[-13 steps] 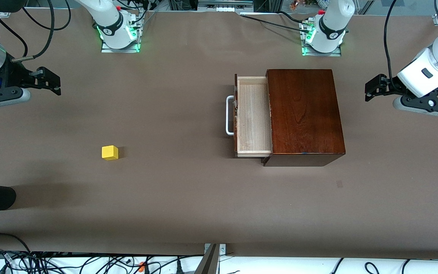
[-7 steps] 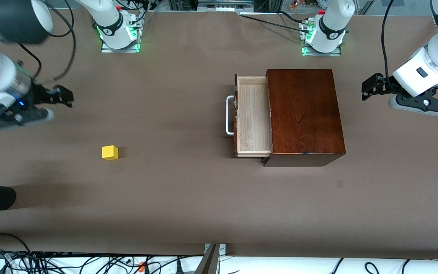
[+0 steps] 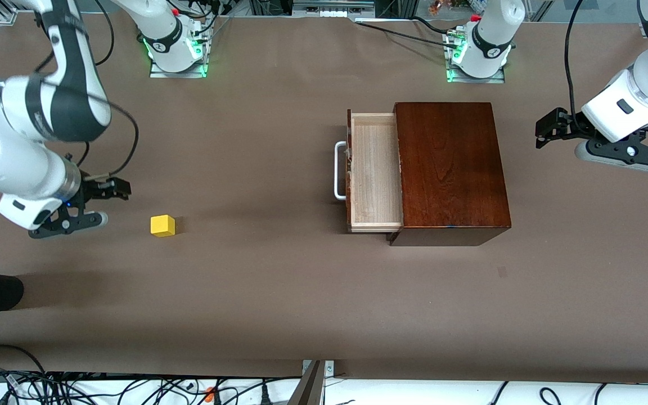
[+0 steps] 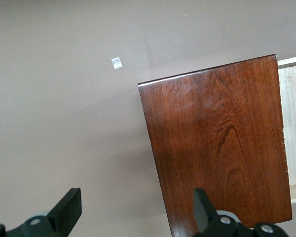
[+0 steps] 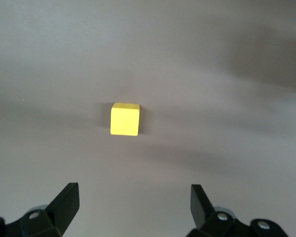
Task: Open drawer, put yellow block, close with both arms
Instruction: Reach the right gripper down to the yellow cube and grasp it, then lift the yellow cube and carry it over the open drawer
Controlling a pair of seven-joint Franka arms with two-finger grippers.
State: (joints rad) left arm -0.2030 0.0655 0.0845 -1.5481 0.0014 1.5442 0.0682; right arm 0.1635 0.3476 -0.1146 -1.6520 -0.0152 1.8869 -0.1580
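At the right arm's end of the table, the black 2-finger right gripper (image 3: pixel 115 189) has swung down over 1.0 s from high at the table edge to hang over bare mat just beside the small bright yellow cube (image 3: pixel 162 225); fingers spread wide, nothing between them. In the right wrist view the cube (image 5: pixel 125 119) sits ahead of the open fingers (image 5: pixel 65 199), so the approach for the pick looks nearly lined up. The cube has not moved. The pale-wood drawer (image 3: pixel 374 171) of the dark reddish-brown polished box (image 3: pixel 449 169) is already pulled out, white U-shaped handle (image 3: pixel 337 170) facing the cube; interior bare. Left gripper (image 3: pixel 549 129) waits open over the mat beside the box's back, shifted only slightly. Open brown mat (image 3: pixel 256 169) between cube and drawer gives an unobstructed carry path; the drawer's front wall is the 1 edge to clear.
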